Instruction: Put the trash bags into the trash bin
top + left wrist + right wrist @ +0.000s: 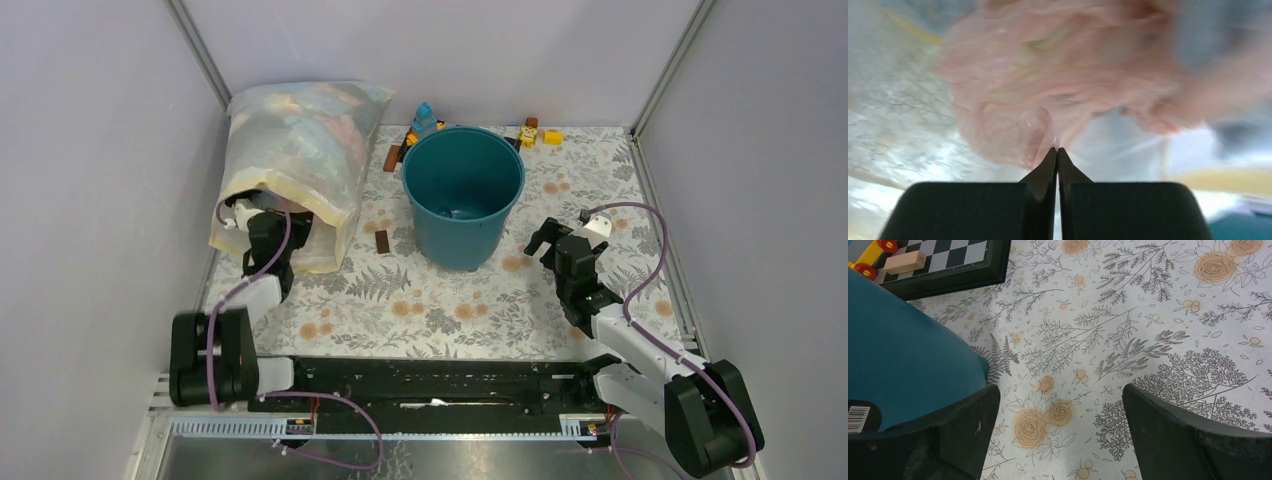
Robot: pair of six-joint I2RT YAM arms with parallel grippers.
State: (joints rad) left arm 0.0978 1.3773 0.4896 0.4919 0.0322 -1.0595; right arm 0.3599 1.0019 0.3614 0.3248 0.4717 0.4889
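Top view: on a flowered tabletop, a teal trash bin stands upright near twelve o'clock. A cloudy sack lies at ten o'clock, and the left tool is buried in its mouth. The right tool hovers at the bin's four o'clock.

Left wrist view: a pale-pink trash bag is bunched inside the sack. The left tool is closed tip to tip, with a fold of film apparently nipped (the view is blurred).

Right wrist view: the right tool is spread wide and empty, beside the bin wall.

The bag is best drawn out slowly, lifted above the rim, then released over the opening.
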